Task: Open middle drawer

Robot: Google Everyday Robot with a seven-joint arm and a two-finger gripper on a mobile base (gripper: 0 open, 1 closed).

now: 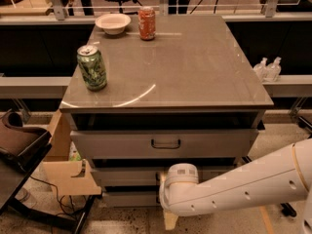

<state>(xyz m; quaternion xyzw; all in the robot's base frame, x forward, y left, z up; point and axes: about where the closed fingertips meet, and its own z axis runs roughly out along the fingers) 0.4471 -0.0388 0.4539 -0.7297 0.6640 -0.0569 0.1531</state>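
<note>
Centrally, a grey metal cabinet (185, 62) with three stacked drawers is seen from above and in front. On its flat top, a green can (91, 68) is stood upright near the left edge. A red can (146, 23) and a pale bowl (112, 23) are set just beside each other at the back, well apart from the green can.

The top drawer (117, 144) is shown with a taller front and a dark loop handle (165, 144) at its centre. Directly under it, the middle drawer (124, 176) is visible as a narrow grey band in the lower centre of the frame. Its middle part, where a handle would sit, is covered by the robot's white arm (243, 186). The lowest drawer (129, 198) is seen just beneath, also partly covered.

The arm is brought in from the lower right corner, and its rounded wrist is placed in front of the middle drawer. The gripper (164, 180) is located at the end of the wrist, against the centre of that drawer's front, and is almost wholly hidden. It is fully open, but whether anything is held cannot be told.

A cardboard box (66, 172) is seen at the cabinet's lower left, with a dark chair (19, 145) further left. Two clear bottles (268, 68) are stood on a ledge at the right edge.
</note>
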